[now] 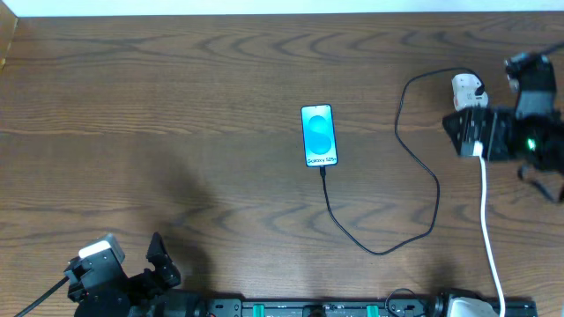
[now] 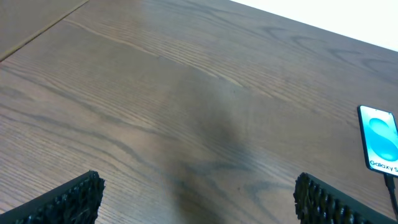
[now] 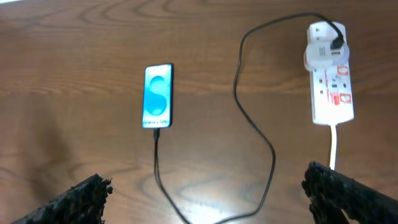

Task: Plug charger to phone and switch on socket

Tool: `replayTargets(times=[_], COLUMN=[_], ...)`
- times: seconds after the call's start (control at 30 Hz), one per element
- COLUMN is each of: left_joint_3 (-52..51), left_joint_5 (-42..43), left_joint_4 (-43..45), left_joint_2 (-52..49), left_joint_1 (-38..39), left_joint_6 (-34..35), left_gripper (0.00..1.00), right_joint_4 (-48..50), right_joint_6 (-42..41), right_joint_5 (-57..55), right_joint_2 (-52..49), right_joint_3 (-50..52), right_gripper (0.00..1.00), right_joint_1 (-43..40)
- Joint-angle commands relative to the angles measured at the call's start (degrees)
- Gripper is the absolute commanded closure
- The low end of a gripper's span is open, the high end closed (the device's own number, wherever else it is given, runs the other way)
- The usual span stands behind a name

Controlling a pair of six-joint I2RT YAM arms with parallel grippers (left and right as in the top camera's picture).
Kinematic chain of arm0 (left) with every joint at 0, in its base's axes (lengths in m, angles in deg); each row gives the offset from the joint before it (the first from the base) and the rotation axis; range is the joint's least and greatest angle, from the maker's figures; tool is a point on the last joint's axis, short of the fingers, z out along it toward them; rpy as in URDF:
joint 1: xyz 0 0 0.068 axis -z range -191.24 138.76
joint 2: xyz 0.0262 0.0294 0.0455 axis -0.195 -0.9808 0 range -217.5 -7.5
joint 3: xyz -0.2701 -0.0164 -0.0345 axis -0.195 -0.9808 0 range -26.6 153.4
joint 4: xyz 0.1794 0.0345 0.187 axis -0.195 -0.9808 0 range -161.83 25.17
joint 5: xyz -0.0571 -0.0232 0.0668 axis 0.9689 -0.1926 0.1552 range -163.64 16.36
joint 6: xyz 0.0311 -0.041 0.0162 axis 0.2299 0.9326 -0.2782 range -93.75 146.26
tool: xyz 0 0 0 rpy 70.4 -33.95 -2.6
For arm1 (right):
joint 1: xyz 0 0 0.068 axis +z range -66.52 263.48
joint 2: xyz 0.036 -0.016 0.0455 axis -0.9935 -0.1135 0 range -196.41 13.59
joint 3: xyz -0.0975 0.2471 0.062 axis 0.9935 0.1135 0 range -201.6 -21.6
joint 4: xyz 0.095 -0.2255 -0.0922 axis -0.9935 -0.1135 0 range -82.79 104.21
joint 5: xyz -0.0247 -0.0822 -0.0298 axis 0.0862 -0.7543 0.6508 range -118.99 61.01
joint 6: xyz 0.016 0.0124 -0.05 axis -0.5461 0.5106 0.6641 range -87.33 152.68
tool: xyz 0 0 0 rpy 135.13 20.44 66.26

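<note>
Overhead, the phone [image 1: 318, 135] is seen lying flat near the middle of the table [image 1: 176, 106], screen up. Its long axis runs away from the robot, with the text end nearest. The black-edged screen is bright cyan with a darker oval. The charger [image 3: 236, 87] meets the phone's near edge, loops right and ends at a black plug in the far end of the socket [image 3: 331, 87]. The socket lies parallel at far right, white with red marks. The right gripper [image 3: 206, 180] and left gripper [image 2: 199, 186] are held wide apart, empty.

Blk charger [image 3: 273, 157] runs from lit phone [image 3: 158, 96] btm to white socket [image 3: 333, 87].
</note>
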Motion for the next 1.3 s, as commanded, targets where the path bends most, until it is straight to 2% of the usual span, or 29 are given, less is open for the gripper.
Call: replayTargets(times=[0.0,0.2,0.37,0.77,1.27], left_joint_3=[0.55,0.55,0.55,0.55,0.55], left_joint_5=[-0.39,-0.39,-0.39,-0.39,-0.39], left_joint_4=[0.04,0.04,0.04,0.04,0.04], left_joint_2=[0.37,0.37,0.37,0.37,0.37], left_joint_1=[-0.35,-0.35,-0.35,-0.35,-0.35], left_joint_6=[0.09,0.09,0.09,0.09,0.09], left_gripper=[0.02,0.02,0.02,0.02,0.02], right_joint_4=[-1.97,-2.89,-3.74,-3.74,-3.65], right_joint_6=[0.68,0.7,0.9,0.9,0.9], right_joint_5=[-0.26,-0.28,-5.95,-6.08,-6.29], right_joint_2=[2.82,5.6,5.92,7.61,25.27], right_joint_3=[-0.15,-0.15,-0.15,-0.02,-0.02], right_gripper=[0.01,0.01,0.01,0.01,0.01], right_joint_1=[0.26,0.26,0.26,0.26,0.28])
